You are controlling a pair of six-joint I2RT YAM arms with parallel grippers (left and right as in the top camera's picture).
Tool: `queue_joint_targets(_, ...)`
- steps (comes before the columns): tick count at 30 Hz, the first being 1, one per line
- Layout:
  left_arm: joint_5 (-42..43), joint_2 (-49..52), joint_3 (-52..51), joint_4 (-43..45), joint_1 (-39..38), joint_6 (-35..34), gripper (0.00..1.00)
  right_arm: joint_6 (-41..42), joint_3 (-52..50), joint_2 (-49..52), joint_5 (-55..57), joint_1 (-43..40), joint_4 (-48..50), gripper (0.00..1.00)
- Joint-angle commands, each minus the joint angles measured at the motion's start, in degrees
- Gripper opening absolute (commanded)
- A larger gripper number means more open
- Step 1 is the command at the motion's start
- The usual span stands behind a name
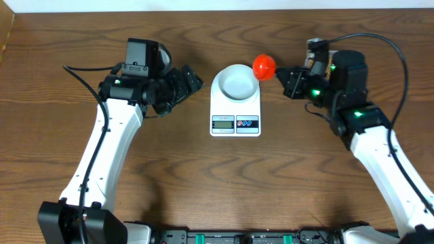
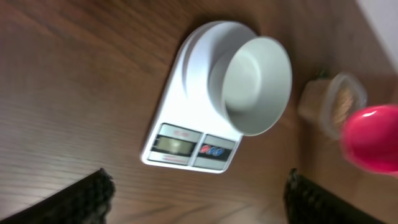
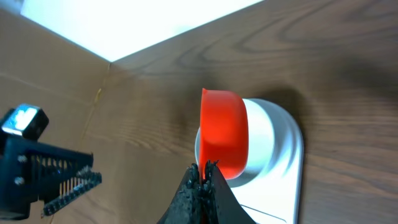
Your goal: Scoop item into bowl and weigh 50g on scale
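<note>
Overhead: table [image 1: 54, 135] carries left arm [image 1: 102, 149] and right arm [image 1: 386, 156], both angled inward toward one scale [image 1: 235, 108]. One bowl [image 1: 236, 81] sits on it. Left gripper [image 2: 199, 193], beside the scale, jaws spread wide, holding nothing. Right gripper [image 3: 202, 171] jaws pinch one red scoop [image 1: 264, 66] at the bowl's rim. Beans [image 2: 345, 102] look blurred inside one clear tub [image 2: 311, 102], left wrist view.

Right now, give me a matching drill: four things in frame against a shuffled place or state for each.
1. bowl
2. red scoop
3. left gripper
4. scale

A. open, holding nothing
B. underneath the bowl
C. empty, sitting on the scale
D. pinched in the right gripper

Pairs: 1-C, 2-D, 3-A, 4-B
</note>
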Motion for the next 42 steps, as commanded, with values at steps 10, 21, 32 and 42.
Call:
queue_joint_targets(10,0.5,-0.9,0.9,-4.0,0.0,5.5,0.08,-3.5,1.7,-7.8,5.1,-7.6,-6.6,0.01)
queue_joint_targets(21,-3.6,-0.8,0.9,-2.3,-6.6,3.3,0.07,-4.5,1.7,-7.8,5.4,-10.1,-7.3,0.01)
queue_joint_targets(32,-21.4,-0.7,0.9,-2.3,-18.4,-12.2,0.07,-5.0,1.7,-7.8,6.0,-11.1,-7.3,0.01)
queue_joint_targets(42,-25.2,2.8,0.9,-2.3,-25.4,-25.7,0.07,-5.9,1.7,-7.8,6.0,-11.7,-7.7,0.01)
